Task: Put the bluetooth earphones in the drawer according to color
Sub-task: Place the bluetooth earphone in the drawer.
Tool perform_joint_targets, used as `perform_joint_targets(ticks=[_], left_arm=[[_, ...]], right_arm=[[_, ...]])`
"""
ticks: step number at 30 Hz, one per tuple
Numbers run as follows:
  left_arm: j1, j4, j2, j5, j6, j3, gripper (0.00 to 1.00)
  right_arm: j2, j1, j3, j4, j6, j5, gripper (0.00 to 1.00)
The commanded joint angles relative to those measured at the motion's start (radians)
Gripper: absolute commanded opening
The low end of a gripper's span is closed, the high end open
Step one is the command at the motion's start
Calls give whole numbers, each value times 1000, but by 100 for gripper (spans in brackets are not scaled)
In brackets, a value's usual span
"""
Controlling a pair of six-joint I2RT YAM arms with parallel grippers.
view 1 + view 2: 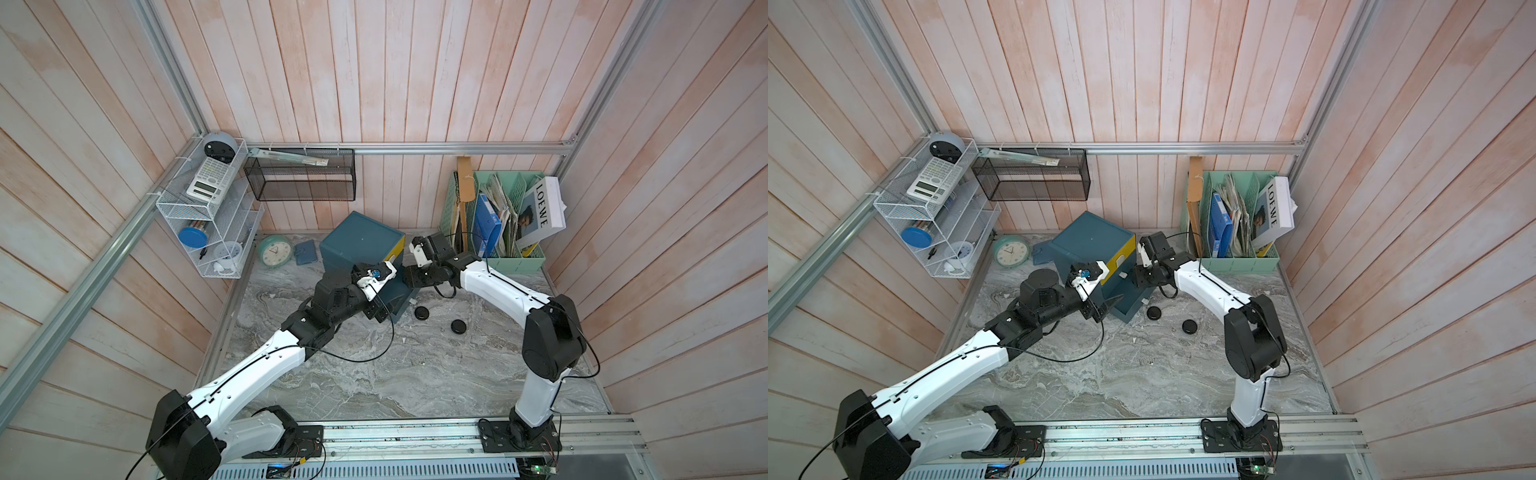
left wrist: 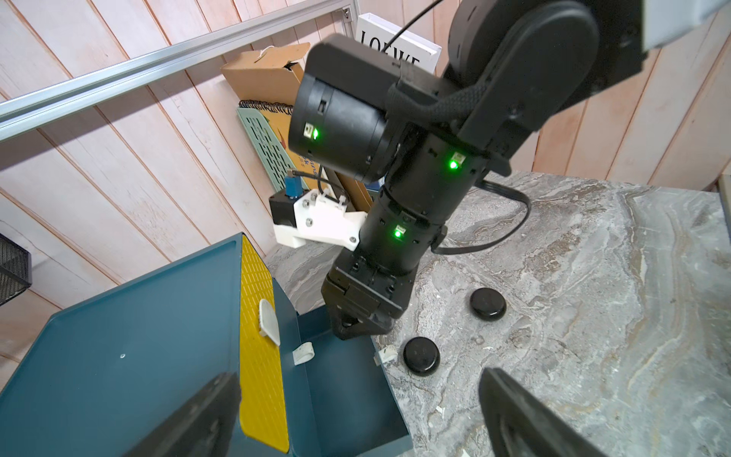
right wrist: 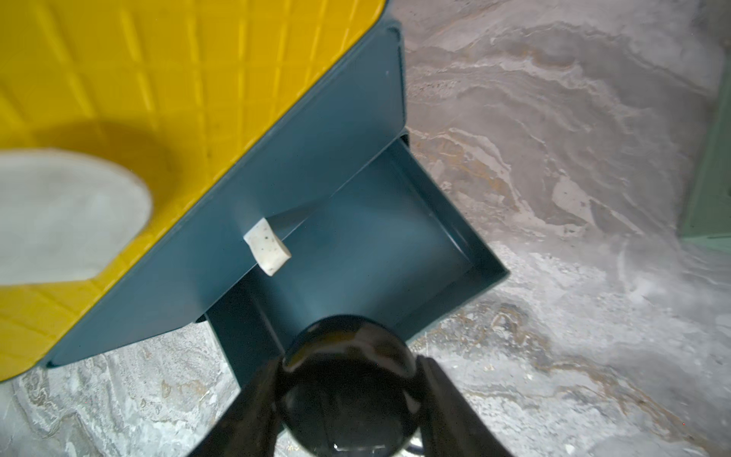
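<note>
- On the left wall a white wire shelf (image 1: 195, 216) carries a calculator (image 1: 209, 183); its key lettering is too small to read.
- A mint-green clock (image 1: 274, 250) leans at the table's back edge; I can't make out its numerals.
- The drawer (image 1: 359, 239), a teal cabinet, stands skewed to the back wall. Its yellow top drawer (image 2: 259, 336) is shut and its bottom drawer (image 3: 486, 269) is pulled out.
- The left gripper (image 2: 360, 378) hovers in front of the cabinet with its fingers spread wide.
- The right gripper (image 3: 348, 366) pinches a glossy black earphone case (image 3: 348, 395) between its fingers, just over the open drawer's outer corner.
- Two more black cases (image 1: 422, 312) (image 1: 458, 326) lie on the marble table (image 1: 415, 374). The nearer one sits just beside the open drawer's front corner.
- A broad stretch of marble runs behind the two arm bases.
- At the back right, a mint file rack (image 1: 515, 259) holds a white book (image 1: 540, 212) reading "LOEWE".
</note>
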State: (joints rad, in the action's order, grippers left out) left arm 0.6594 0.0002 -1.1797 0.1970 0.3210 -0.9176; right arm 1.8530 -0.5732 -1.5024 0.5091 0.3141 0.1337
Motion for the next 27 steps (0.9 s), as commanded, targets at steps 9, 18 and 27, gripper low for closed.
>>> perform_joint_targets(ticks=[9,18,27], left_arm=[[-32,26,-7,-7,-7,25,100],[-37,32,-10,-4,-11,24,100],[-37,49,-4,-6,-21,29,100]], right_arm=[[74,-8,-40,-55,37,76,49],[142,-10,-63,-89,47,130,57],[160,-10,-64,-84,42,122,64]])
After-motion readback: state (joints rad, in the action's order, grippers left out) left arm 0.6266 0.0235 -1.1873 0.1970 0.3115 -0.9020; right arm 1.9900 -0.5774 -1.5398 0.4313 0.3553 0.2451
